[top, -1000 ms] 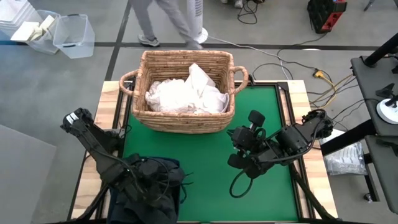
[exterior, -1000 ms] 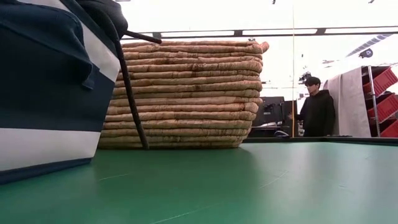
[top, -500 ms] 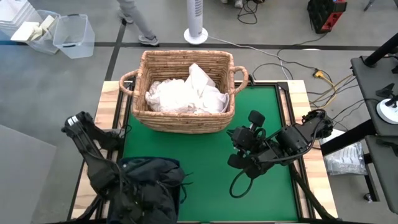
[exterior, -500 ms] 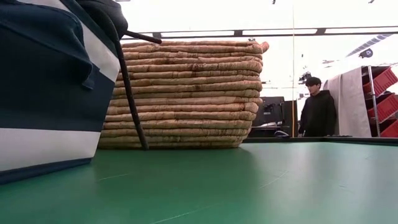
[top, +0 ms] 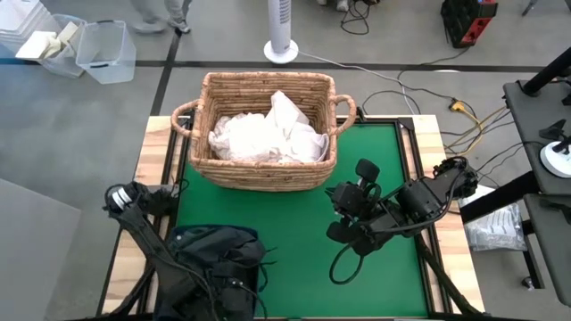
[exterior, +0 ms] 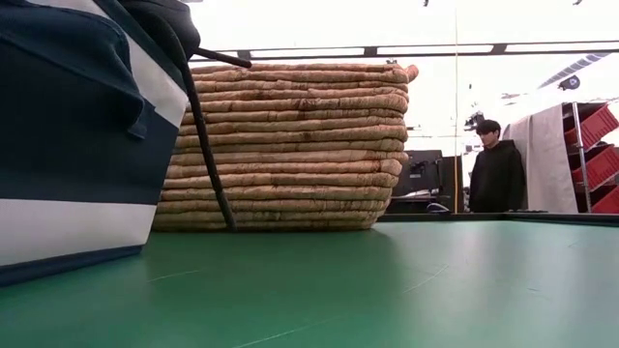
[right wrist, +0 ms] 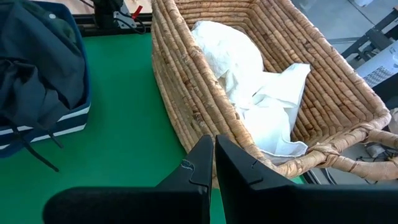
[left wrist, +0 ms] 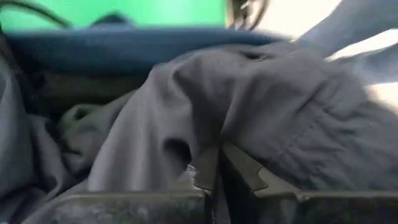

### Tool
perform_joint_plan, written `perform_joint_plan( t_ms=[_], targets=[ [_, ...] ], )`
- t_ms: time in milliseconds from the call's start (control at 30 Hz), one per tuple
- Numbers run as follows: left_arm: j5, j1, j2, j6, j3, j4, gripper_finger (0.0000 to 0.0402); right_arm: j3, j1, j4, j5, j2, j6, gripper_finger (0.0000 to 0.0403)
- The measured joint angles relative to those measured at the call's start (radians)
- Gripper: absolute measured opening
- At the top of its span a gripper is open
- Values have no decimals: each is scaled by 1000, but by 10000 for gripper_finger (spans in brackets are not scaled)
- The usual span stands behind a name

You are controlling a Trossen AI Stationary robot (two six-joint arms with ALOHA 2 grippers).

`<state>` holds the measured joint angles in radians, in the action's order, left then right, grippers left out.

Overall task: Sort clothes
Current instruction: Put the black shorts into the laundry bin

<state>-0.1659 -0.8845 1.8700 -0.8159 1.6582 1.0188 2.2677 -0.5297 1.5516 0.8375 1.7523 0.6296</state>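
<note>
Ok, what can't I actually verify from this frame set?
- Left hand, high view: buried among the dark clothes in the navy bin; whether it pinches fabric stays unclear in the blurred left wrist view.
- Bin contents, low view: hidden by the bin's own wall.
- White clothes, low view: hidden behind the wicker basket.
- How many garments lie in either pile: folds overlap.

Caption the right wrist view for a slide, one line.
Shut right gripper hovers over the green mat beside the wicker basket of white clothes; dark clothes fill the navy bin.
</note>
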Motion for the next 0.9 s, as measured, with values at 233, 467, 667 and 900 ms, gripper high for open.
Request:
perform_joint_plan(
  t_ms=[233,467,667,900],
  targets=[
    [-33,0,63,-18,-16,39,0,0,0,0,0,0,0,12],
    [-35,0,75,-72,-110,-21,0,0,0,0,0,0,-1,12],
    [-34,0,71,-83,-127,-36,0,0,0,1,0,0,-1,12],
    [-35,-3,27,-77,-80,-8,0,0,0,1,-1,0,-2,12]
  ],
)
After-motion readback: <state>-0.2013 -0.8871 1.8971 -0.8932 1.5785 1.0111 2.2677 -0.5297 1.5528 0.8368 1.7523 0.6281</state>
